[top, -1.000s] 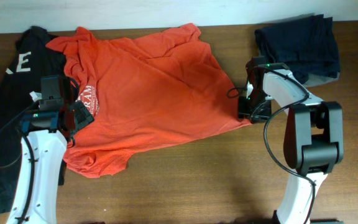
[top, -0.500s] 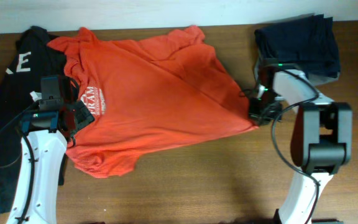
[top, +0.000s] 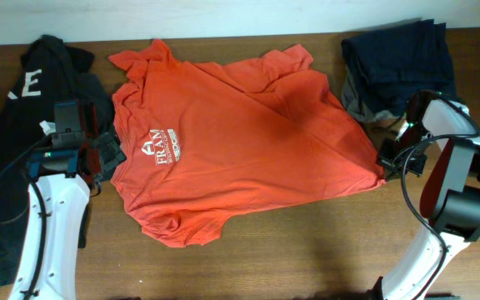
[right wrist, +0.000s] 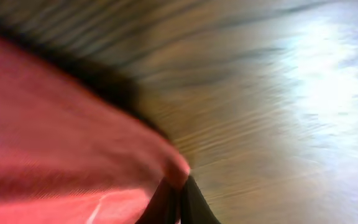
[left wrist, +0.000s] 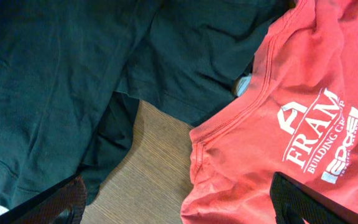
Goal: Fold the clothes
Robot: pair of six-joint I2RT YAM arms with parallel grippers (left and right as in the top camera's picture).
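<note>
Now your right gripper (top: 387, 163), jaws pinched on the T-shirt (top: 240, 154) hem, has it dragged rightward and flatter; left gripper (top: 107, 157) hangs wide, empty. Folding not begun.

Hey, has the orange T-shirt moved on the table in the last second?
Yes. The orange T-shirt slid right, away from the black garment and toward the dark folded pile, pulled by the right gripper.

Soft, even light is filling the overhead and left wrist views. In the right wrist view, blur is smearing the shirt (right wrist: 55, 155) and glare is whitening the table (right wrist: 316, 81).
</note>
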